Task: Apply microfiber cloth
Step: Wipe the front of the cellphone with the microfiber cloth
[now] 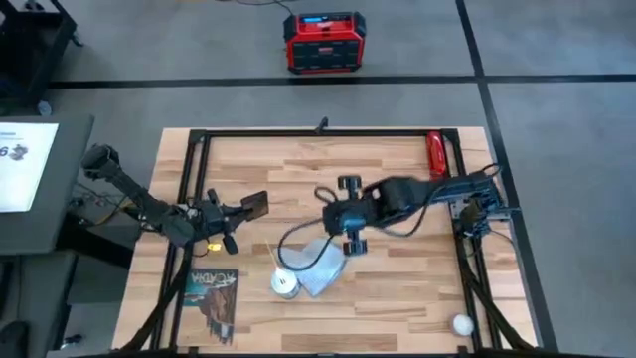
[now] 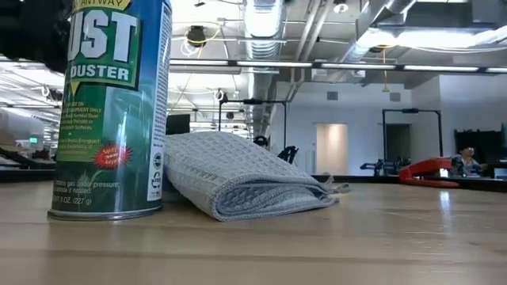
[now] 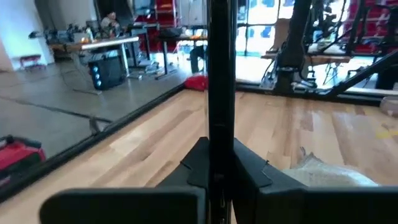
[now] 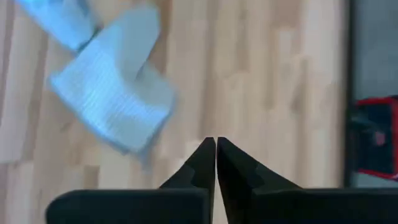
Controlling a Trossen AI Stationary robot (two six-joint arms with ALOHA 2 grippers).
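Note:
The pale blue-grey microfiber cloth (image 1: 323,265) lies crumpled and folded on the wooden table (image 1: 397,298), near the middle front, next to a green duster can (image 2: 111,111); it also shows as the cloth (image 2: 238,178) and the cloth (image 4: 112,106). My right gripper (image 1: 336,221) hangs shut above the table, just beyond the cloth's far side, with nothing between its fingers. My left gripper (image 1: 231,212) is at the table's left, shut on a black phone (image 1: 253,204). My left gripper pinches the black phone between its two fingers at the phone's near end (image 3: 219,163). The fingers come about level from the table's left. The phone sticks out ahead of them, edge-on to the wrist camera, lifted clear of the table.
A dark printed booklet (image 1: 214,294) lies at the front left. A white ball (image 1: 462,323) sits at the front right, and a red tool (image 1: 435,154) at the far right. A black frame (image 1: 298,132) borders the table. A red box (image 1: 323,42) stands on the floor beyond.

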